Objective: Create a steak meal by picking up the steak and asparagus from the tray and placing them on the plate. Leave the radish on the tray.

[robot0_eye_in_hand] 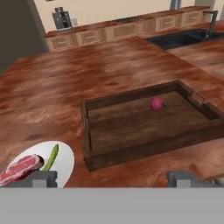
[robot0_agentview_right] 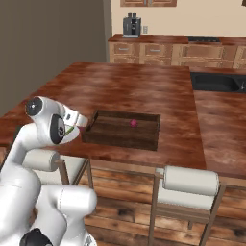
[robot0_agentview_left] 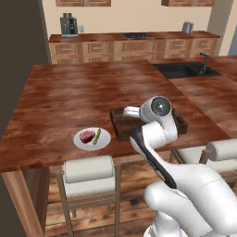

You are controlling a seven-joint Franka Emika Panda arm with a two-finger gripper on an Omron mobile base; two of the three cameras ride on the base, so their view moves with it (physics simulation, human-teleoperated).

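The white plate (robot0_agentview_left: 104,142) sits near the counter's front edge, left of the tray. On it lie the red steak (robot0_agentview_left: 86,136) and the green asparagus (robot0_agentview_left: 97,136), side by side; the hand view shows the same plate (robot0_eye_in_hand: 65,162), steak (robot0_eye_in_hand: 19,168) and asparagus (robot0_eye_in_hand: 51,157) at lower left. The dark wooden tray (robot0_eye_in_hand: 131,153) holds the magenta radish (robot0_eye_in_hand: 156,103) alone, also visible in the right base view as radish (robot0_agentview_right: 133,123) on tray (robot0_agentview_right: 120,139). My gripper (robot0_eye_in_hand: 113,178) hangs open and empty above the front edge, between plate and tray.
A black sink (robot0_agentview_left: 185,69) with a faucet lies at the far right of the counter. White-cushioned stools (robot0_agentview_left: 88,169) (robot0_agentview_right: 190,180) stand under the front edge. Cabinets and a coffee machine (robot0_agentview_left: 68,24) line the back wall.
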